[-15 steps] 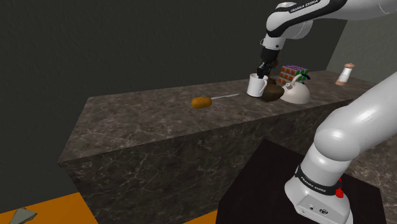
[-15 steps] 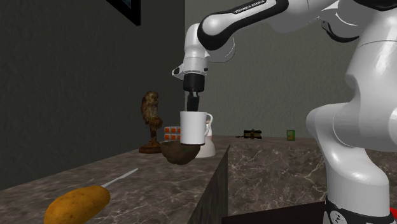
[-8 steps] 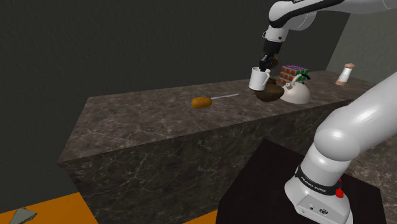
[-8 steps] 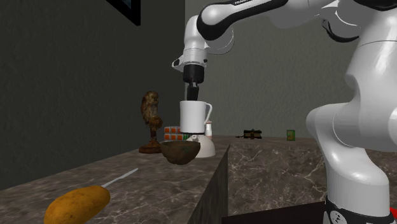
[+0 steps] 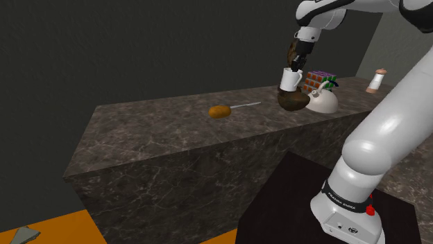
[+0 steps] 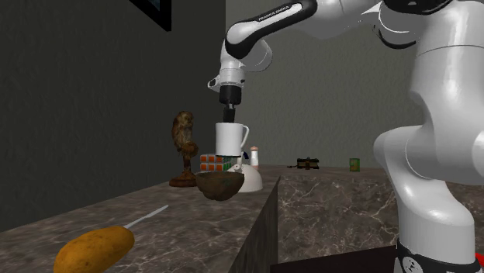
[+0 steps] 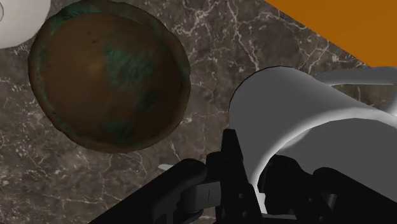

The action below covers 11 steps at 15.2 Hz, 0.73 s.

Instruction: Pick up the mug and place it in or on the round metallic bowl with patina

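Countertop (image 6: 178, 203) kettle (image 6: 252, 181) hides partly behind bowl (image 6: 218, 186) below tool (image 6: 230, 118) and mug (image 6: 230, 139).

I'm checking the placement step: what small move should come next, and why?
Probably slide the mug sideways until it is centred over the bowl before lowering. The fingers clasp its rim and it hangs clear above, but the wrist view shows the bowl off to one side of it.

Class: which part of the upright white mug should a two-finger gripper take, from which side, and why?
Take the white mug by its rim wall from straight above, one of the jaws inside, one outside, away from the handle. It is upright with an open mouth, and the thin wall suits a narrow pinch. The black gripper holds it so.
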Tool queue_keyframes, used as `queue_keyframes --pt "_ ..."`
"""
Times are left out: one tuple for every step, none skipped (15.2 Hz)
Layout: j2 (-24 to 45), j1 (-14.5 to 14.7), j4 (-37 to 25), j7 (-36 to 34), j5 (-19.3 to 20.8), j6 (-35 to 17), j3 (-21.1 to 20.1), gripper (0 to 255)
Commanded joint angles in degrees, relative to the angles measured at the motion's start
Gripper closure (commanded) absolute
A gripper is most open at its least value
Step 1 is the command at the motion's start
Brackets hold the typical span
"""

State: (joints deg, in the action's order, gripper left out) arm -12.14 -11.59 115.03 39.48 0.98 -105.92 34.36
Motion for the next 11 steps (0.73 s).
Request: queue_keyframes --pt "3.38 -0.43 -3.78 3.45 -1.7 1.01 2.22 255" --pt "5.5 -0.71 -5.93 5.33 -2.91 1.54 3.41 255" --pt "7.74 -1.11 -8.18 7.25 -4.25 2.14 4.53 255" --pt "10.09 -1.65 -10.53 9.2 -5.74 2.83 5.58 255" --pt "12.55 -2.37 -12.98 11.17 -7.34 3.61 6.53 255" --pt "15.1 -3.27 -15.55 13.13 -9.06 4.49 7.36 255" --pt "17.73 -4.33 -18.24 15.06 -10.86 5.48 8.11 255" --pt "20.42 -5.67 -21.07 16.92 -12.7 6.58 8.63 255" --pt "23.17 -7.19 -24.04 18.7 -14.58 7.8 9.05 255" --pt "25.93 -8.95 -27.18 20.35 -16.45 9.12 9.25 255" --pt "28.69 -10.86 -30.46 21.84 -18.27 10.53 9.34 255"
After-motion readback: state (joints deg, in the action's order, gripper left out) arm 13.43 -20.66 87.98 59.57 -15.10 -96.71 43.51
